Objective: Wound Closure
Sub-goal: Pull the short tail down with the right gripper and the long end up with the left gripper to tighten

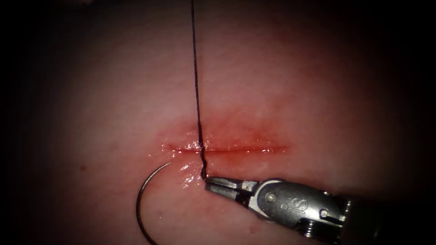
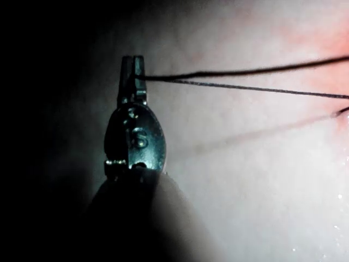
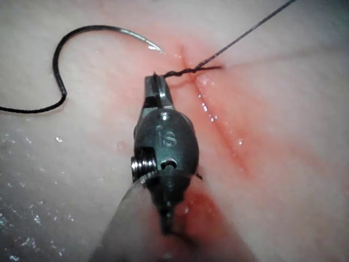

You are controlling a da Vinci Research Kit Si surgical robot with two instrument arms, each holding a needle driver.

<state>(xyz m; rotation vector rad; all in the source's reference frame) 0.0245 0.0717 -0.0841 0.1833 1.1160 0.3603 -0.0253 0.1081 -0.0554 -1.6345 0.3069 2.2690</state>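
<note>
Right arm's tool (image 1: 210, 180), steel needle driver: nearest item, lying over the near part of the pale pink pork-belly tissue (image 1: 318, 90), jaws clenched on the thin dark braided thread (image 1: 196, 68) just on the near side of the cut; seen also in the right wrist view (image 3: 155, 82), gripping a twisted stretch of thread beside the wound.

Curved steel needle (image 1: 144, 204): free, resting on the tissue surface near the left end of the cut on its near side, held by neither tool, not in the tissue; thread trails from its end (image 3: 32, 109).

Straight red cut (image 1: 236, 148): mid-tissue, ringed by wet red fluid (image 1: 186, 174).

Thread: crosses the cut, runs taut toward the far edge.

Left arm's tool (image 2: 133, 68): jaws clamped on the thread.
</note>
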